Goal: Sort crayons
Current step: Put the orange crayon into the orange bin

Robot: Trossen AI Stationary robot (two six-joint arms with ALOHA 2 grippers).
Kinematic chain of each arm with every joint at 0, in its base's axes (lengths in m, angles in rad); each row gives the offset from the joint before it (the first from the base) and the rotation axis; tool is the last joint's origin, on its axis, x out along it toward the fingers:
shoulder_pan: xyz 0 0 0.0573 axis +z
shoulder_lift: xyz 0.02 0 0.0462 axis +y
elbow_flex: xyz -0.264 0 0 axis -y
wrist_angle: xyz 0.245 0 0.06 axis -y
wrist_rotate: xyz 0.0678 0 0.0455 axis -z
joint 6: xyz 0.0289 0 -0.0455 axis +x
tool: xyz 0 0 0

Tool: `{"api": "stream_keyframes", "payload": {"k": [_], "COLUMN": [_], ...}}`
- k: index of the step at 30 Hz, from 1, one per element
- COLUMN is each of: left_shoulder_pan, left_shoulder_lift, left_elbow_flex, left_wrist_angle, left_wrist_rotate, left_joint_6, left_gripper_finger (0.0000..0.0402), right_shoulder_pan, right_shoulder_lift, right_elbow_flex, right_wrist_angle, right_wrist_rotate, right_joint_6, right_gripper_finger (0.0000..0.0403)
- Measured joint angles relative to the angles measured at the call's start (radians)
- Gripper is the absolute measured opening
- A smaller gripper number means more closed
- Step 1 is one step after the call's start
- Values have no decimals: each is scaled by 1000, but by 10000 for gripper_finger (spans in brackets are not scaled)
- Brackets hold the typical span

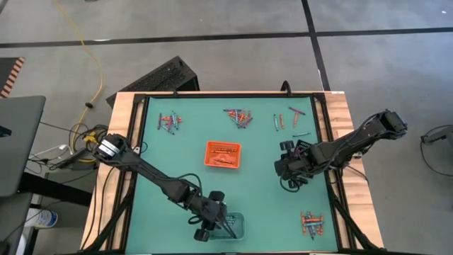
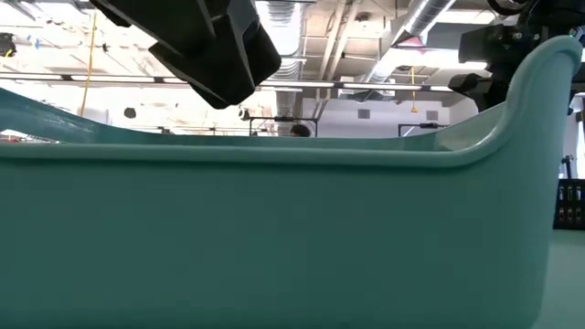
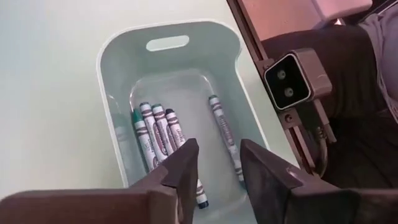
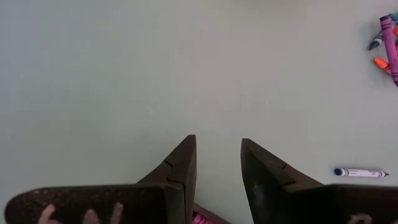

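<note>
The crayons (image 1: pixel 239 117) lie in several loose clusters on the green table mat (image 1: pixel 177 152): one heap near the far edge at the middle, another (image 1: pixel 170 122) toward the far left corner, a scatter (image 1: pixel 290 119) toward the far right, and a small group (image 1: pixel 311 224) near the right front corner. More orange-red ones lie in the orange tray (image 1: pixel 223 155) at the centre of the mat. In the left wrist view, white-wrapped crayons (image 3: pixel 160 129) lie side by side on the floor of the clear tray (image 3: pixel 109 81), with one more (image 3: pixel 221 124) lying apart from them near the opposite wall; their paper wrappers carry dark printing too small to read. The left gripper (image 3: pixel 217 163) hangs just above this tray, at the mat's front edge, its jaws parted and empty. The right gripper (image 4: pixel 217 160) hovers over bare mat on the right side of the table, its jaws likewise apart with nothing between them; a bit of pink shows just under its fingers, too hidden to identify. Ahead of it a single dark-tipped crayon (image 4: pixel 360 172) lies alone, and a few purple and orange ones (image 4: pixel 387 38) sit farther off. The low view is mostly filled by the tray's pale teal wall (image 2: pixel 274 238). No brand name is legible anywhere.
</note>
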Motion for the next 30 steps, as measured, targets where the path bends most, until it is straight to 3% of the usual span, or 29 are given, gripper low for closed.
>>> {"api": "stream_keyframes", "payload": {"k": [3, 6, 10, 15, 17, 22, 25, 30], "left_shoulder_pan": [0, -3, -37, -112, -137, -178, -199, -209], "left_shoulder_lift": [-25, -87, -212, -366, -418, -519, -551, -563], "left_elbow_flex": [0, 0, 0, -7, -43, -192, -311, -491], "left_wrist_angle": [-49, -162, -300, -557, -622, -613, -523, -256], "left_wrist_rotate": [-5, -83, -299, -655, -727, -740, -737, -713], "left_joint_6": [0, 7, 48, 30, -27, -172, -226, -208], "left_gripper_finger": [113, 113, 113, 114, 114, 114, 114, 114], "right_shoulder_pan": [-2, -4, -46, -221, -318, -586, -744, -926], "right_shoulder_lift": [0, 0, 0, 0, 0, 0, 0, 0], "right_elbow_flex": [0, 0, 0, 0, 0, 0, 0, 0], "right_wrist_angle": [0, 0, 32, 110, 131, 160, 163, 166], "right_wrist_rotate": [12, 141, 277, 291, 283, 101, -23, -57], "right_joint_6": [27, 132, 141, 65, 67, 73, 65, 54], "right_gripper_finger": [118, 118, 118, 118, 118, 118, 118, 118]}}
